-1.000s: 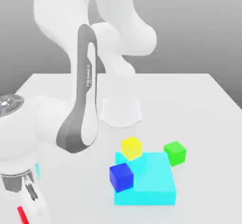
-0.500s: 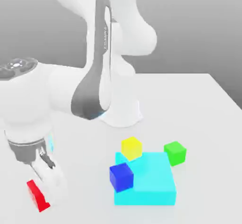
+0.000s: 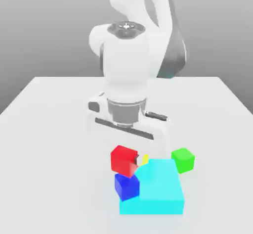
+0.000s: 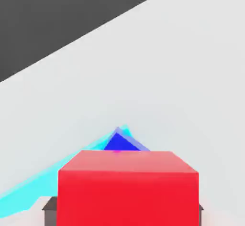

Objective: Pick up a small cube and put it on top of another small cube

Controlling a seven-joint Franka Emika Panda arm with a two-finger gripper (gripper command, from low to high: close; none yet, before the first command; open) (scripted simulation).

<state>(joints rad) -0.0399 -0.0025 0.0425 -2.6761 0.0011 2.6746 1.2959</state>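
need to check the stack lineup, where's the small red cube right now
In the exterior view the small solid red cube is held in the pincer, just above the small dark blue cube, at the flat cyan block's left edge.

hand [image 3: 129,164] + red cube [image 3: 123,159] | moved from table's left edge | now above blue cube [image 3: 127,186]

No readable text, labels or numbers, as far as visible
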